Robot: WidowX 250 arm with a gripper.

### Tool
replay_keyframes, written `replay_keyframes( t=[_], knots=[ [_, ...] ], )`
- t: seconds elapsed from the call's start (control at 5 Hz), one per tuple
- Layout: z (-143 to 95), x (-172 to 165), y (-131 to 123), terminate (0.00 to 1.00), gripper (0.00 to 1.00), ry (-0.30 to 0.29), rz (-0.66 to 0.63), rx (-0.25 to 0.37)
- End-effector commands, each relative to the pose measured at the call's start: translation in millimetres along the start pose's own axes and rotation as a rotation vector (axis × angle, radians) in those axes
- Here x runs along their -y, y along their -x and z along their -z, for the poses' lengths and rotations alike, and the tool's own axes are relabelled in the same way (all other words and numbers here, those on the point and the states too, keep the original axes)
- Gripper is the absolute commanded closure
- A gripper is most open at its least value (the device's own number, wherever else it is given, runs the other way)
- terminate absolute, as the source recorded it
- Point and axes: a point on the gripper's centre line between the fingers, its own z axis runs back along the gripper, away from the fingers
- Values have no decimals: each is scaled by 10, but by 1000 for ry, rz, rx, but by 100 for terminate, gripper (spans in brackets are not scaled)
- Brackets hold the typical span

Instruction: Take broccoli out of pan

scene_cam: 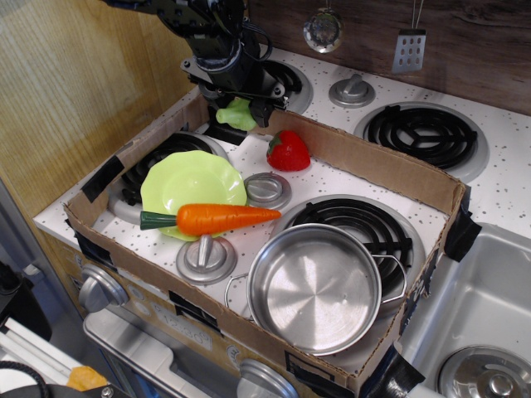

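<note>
My gripper [238,106] is at the back left corner of the cardboard box, shut on the broccoli [235,114], a small lumpy light-green piece held between the black fingers just above the box's back wall. The pan [315,286], shiny and round with wire loop handles, sits at the front right of the box with nothing in it, far from the gripper.
In the cardboard box [390,170] lie a light-green plate [191,184], an orange carrot [217,218] across its rim, a red strawberry [289,152] and two grey stove knobs [267,189] [204,257]. Stove burners [425,133] and a sink [481,332] are to the right.
</note>
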Motion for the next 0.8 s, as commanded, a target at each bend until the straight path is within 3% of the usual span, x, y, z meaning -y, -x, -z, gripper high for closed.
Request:
replay_keyframes(
  t=[0.0,0.4,0.6],
  knots=[
    [4,-106,-267,0,0,-12,60,120],
    [-33,-183,-197,0,0,-17,74,126],
    [-108,-198,-218,0,0,-18,73,93]
  ],
)
